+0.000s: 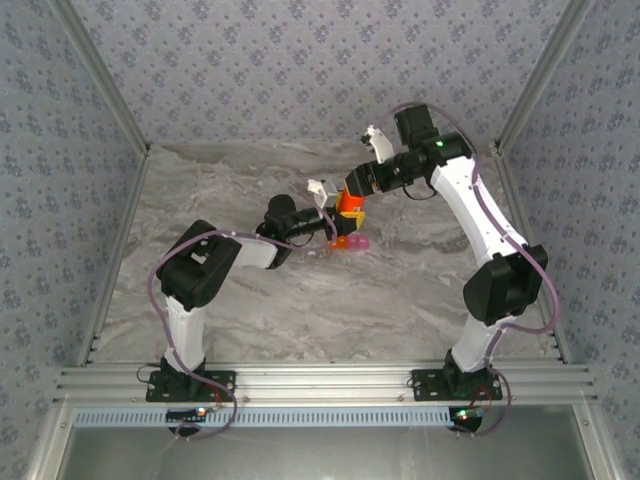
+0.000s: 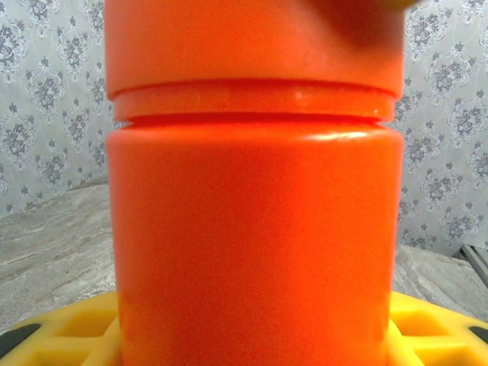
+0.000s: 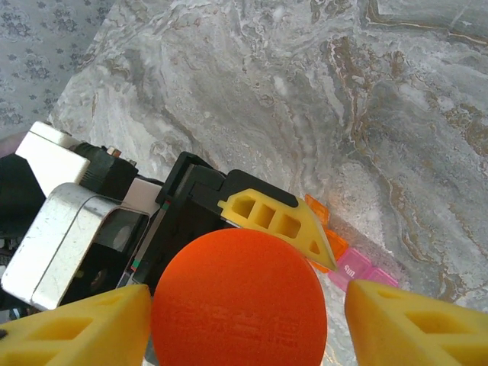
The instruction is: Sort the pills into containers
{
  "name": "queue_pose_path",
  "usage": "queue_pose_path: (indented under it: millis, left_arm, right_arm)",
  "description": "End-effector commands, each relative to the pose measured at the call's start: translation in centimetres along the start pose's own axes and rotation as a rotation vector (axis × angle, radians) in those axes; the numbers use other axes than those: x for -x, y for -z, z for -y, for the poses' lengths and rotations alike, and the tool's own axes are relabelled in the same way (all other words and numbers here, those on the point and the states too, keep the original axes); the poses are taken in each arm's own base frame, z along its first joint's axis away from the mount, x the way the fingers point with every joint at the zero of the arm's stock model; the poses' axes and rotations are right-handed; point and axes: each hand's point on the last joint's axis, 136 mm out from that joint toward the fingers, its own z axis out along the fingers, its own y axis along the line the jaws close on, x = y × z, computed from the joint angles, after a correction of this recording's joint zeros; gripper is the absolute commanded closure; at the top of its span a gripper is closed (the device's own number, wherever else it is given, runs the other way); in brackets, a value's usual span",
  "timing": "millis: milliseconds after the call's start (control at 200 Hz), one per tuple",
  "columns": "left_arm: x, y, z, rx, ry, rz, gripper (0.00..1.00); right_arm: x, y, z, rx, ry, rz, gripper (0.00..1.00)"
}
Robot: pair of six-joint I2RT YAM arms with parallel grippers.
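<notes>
Well inside the table (image 1: 240, 300) edges, left claw (image 1: 338, 226) grips the orange bottle (image 1: 350, 209).

Even, bright diffuse light; shadows on the table (image 1: 400, 290) are faint. Left wrist: bottle (image 2: 252, 252) too close and soft, glare streaks along its shoulder, wallpaper (image 2: 46, 91) behind sharper. Right wrist: near fingers (image 3: 412, 320) slightly soft, table sharp.

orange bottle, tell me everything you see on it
The bottle is round, glossy opaque orange plastic, upright, its matching cap on with a groove below it. The left hand clamps its lower body between yellow fingers. The right hand straddles the cap from above, one finger showing a gap. A pill box lies close beside it.
</notes>
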Motion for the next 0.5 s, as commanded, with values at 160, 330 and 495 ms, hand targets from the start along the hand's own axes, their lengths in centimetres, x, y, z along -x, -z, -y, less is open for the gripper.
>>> queue_pose_path:
  millis: [160,330,495]
  left_arm:
    - [1.9,-0.4,1.0,-0.038,-0.043,0.056,1.00]
    - [2.0,-0.4,0.8,-0.030,-0.045,0.059,1.00]
    - [2.0,-0.4,0.7,-0.022,-0.046,0.061,1.00]
  right_arm:
    - [-0.5,-0.6,-0.3,-0.020,-0.006,-0.041,0.46]
    - [-0.9,-1.1,0.9,-0.106,-0.086,-0.042,0.60]
    - [-2.0,-1.9,1.6,-0.232,-0.251,-0.001,0.65]
